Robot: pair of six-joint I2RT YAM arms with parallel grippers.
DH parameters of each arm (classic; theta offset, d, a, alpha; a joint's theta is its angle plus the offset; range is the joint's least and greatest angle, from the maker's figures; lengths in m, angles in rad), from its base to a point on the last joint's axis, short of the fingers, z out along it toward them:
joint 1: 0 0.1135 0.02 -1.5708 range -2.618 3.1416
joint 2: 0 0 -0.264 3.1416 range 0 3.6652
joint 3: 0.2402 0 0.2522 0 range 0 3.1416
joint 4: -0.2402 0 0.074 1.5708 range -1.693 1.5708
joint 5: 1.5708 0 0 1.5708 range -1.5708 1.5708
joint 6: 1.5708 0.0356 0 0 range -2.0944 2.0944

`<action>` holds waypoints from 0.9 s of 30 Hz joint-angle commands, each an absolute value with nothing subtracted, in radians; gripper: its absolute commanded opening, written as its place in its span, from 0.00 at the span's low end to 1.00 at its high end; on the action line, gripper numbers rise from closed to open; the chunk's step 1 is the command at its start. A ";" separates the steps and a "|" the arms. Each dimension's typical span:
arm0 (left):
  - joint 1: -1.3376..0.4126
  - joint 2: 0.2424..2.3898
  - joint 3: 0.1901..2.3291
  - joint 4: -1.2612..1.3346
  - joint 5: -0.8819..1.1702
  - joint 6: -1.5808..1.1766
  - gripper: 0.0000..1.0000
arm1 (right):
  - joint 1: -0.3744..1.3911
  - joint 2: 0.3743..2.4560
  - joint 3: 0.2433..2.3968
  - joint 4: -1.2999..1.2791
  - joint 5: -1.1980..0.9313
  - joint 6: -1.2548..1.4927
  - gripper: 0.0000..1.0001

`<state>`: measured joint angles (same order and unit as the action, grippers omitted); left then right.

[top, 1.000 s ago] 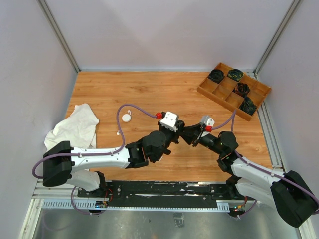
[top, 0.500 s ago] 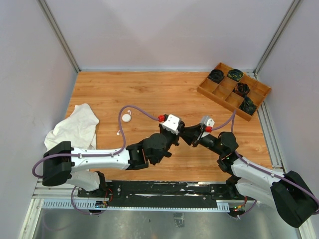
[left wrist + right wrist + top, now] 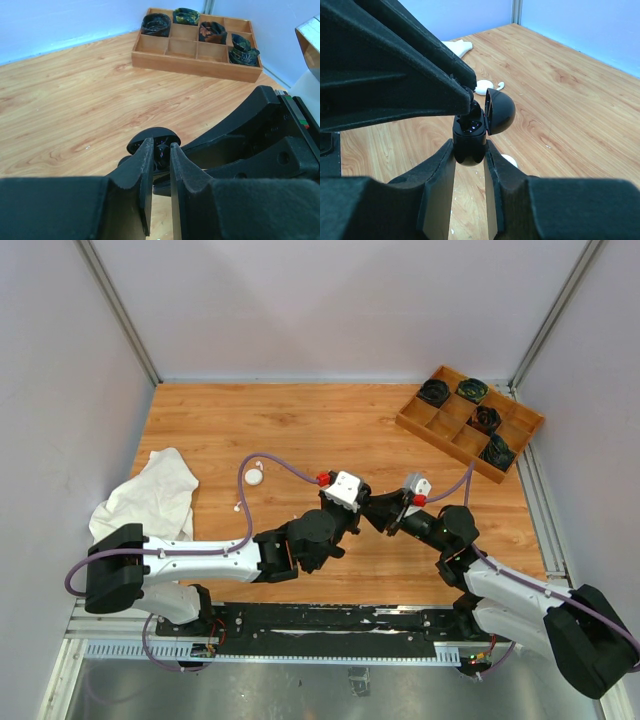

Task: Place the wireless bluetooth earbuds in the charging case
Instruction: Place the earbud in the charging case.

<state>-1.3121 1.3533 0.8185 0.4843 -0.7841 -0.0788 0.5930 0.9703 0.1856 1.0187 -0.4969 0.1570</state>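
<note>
My right gripper (image 3: 469, 146) is shut on a black charging case (image 3: 469, 135), held above the table with its domed lid (image 3: 500, 111) open. My left gripper (image 3: 160, 148) is shut on a black earbud (image 3: 161, 154) and holds it at the case's open top; its fingertips reach into the right wrist view from the upper left. In the top view the two grippers meet mid-table, left (image 3: 361, 508) and right (image 3: 377, 513). A white round case (image 3: 255, 477) and a small white earbud (image 3: 237, 507) lie on the table to the left.
A wooden compartment tray (image 3: 468, 420) with dark rolled items stands at the back right. A white cloth (image 3: 150, 495) lies at the left edge. A small white piece (image 3: 510, 160) lies on the table under the black case.
The left gripper has edged slightly right and forward toward the held case. The right arm has hardly moved.
</note>
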 commanded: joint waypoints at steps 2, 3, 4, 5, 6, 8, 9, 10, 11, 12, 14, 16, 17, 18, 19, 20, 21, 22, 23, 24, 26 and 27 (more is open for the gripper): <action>-1.331 1.367 0.808 0.469 -0.781 -0.125 0.16 | 0.602 0.946 0.183 1.069 -0.487 0.162 0.01; -1.330 1.369 0.812 0.464 -0.777 -0.130 0.16 | 0.601 0.947 0.183 1.070 -0.488 0.162 0.01; -1.331 1.372 0.814 0.458 -0.776 -0.136 0.16 | 0.602 0.947 0.183 1.070 -0.488 0.163 0.01; -1.331 1.375 0.816 0.450 -0.776 -0.144 0.16 | 0.602 0.946 0.183 1.070 -0.487 0.161 0.01; -1.331 1.378 0.817 0.441 -0.775 -0.152 0.17 | 0.602 0.947 0.183 1.068 -0.486 0.161 0.01; -1.331 1.380 0.819 0.423 -0.773 -0.170 0.18 | 0.603 0.948 0.183 1.067 -0.485 0.161 0.01; -1.331 1.380 0.820 0.416 -0.771 -0.179 0.19 | 0.602 0.949 0.183 1.067 -0.485 0.161 0.01; -1.331 1.380 0.823 0.409 -0.767 -0.186 0.21 | 0.602 0.949 0.184 1.067 -0.486 0.161 0.01; -1.331 1.379 0.827 0.402 -0.765 -0.194 0.22 | 0.602 0.950 0.184 1.066 -0.486 0.162 0.01; -1.332 1.378 0.832 0.391 -0.761 -0.201 0.25 | 0.601 0.952 0.184 1.066 -0.486 0.162 0.01; -1.331 1.375 0.843 0.376 -0.755 -0.213 0.29 | 0.602 0.956 0.184 1.066 -0.486 0.161 0.01; -1.331 1.372 0.858 0.350 -0.746 -0.231 0.32 | 0.602 0.958 0.186 1.068 -0.486 0.163 0.01; -1.332 1.369 0.867 0.338 -0.741 -0.239 0.34 | 0.601 0.959 0.186 1.067 -0.486 0.163 0.01; -1.332 1.367 0.876 0.322 -0.735 -0.250 0.35 | 0.602 0.958 0.186 1.066 -0.486 0.163 0.01; -1.331 1.364 0.885 0.309 -0.728 -0.261 0.37 | 0.602 0.959 0.186 1.066 -0.486 0.163 0.01; -1.331 1.359 0.894 0.292 -0.717 -0.273 0.38 | 0.601 0.959 0.186 1.066 -0.486 0.163 0.01; -1.332 1.352 0.902 0.281 -0.707 -0.284 0.40 | 0.603 0.959 0.187 1.065 -0.485 0.163 0.01; -1.332 1.345 0.909 0.272 -0.699 -0.296 0.41 | 0.602 0.959 0.187 1.063 -0.486 0.163 0.01; -1.332 1.338 0.915 0.259 -0.693 -0.310 0.42 | 0.603 0.959 0.187 1.063 -0.486 0.161 0.01; -1.331 1.330 0.924 0.246 -0.685 -0.321 0.44 | 0.602 0.959 0.187 1.063 -0.487 0.161 0.01; -1.330 1.310 0.937 0.226 -0.662 -0.342 0.45 | 0.602 0.961 0.188 1.063 -0.488 0.162 0.01; -1.330 1.301 0.941 0.220 -0.649 -0.353 0.46 | 0.601 0.963 0.189 1.062 -0.488 0.161 0.01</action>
<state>-1.3170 1.3533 0.8925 0.2649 -0.7197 -0.2798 0.5930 0.9668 0.1837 1.0061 -0.4950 0.1574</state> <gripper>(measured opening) 0.451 0.274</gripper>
